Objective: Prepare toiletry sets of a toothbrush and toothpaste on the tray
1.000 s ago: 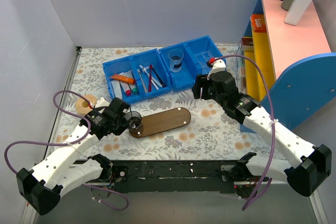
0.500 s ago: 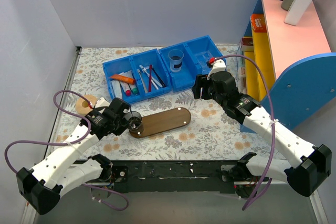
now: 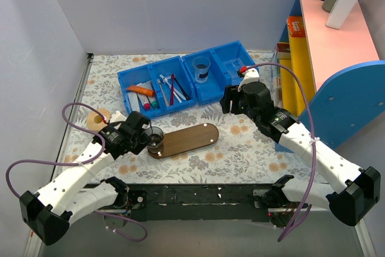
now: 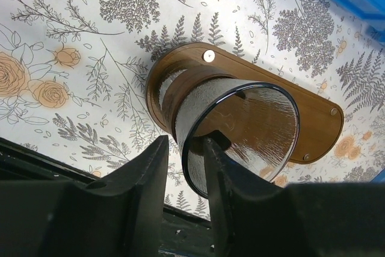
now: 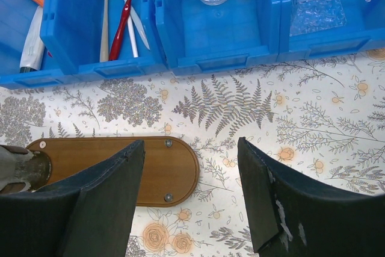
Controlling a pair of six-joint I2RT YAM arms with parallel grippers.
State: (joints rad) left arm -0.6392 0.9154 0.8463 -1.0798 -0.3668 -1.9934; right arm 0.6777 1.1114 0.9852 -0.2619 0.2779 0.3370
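The dark wooden tray (image 3: 195, 136) lies on the floral cloth; it also shows in the left wrist view (image 4: 316, 118) and the right wrist view (image 5: 162, 170). My left gripper (image 3: 150, 138) (image 4: 185, 145) is opening at the rim of a ribbed glass cup (image 4: 240, 130), one finger inside, at the tray's left end. The white toothbrush (image 3: 163, 87) (image 5: 139, 30) lies in a blue bin beside a red one. The white toothpaste tube (image 5: 31, 43) lies in the leftmost bin. My right gripper (image 3: 227, 102) (image 5: 191, 145) is open and empty above the cloth by the tray's right end.
Blue bins (image 3: 180, 97) stand at the back; one holds a clear cup with a dark band (image 3: 201, 68), the rightmost clear plastic pieces (image 3: 231, 64). An orange tube (image 3: 140, 90) lies by the toothpaste. A wooden ring (image 3: 99, 118) sits left. A shelf (image 3: 325, 46) stands right.
My left gripper with the glass cup has shifted very slightly at the tray's left end. The right arm has not moved.
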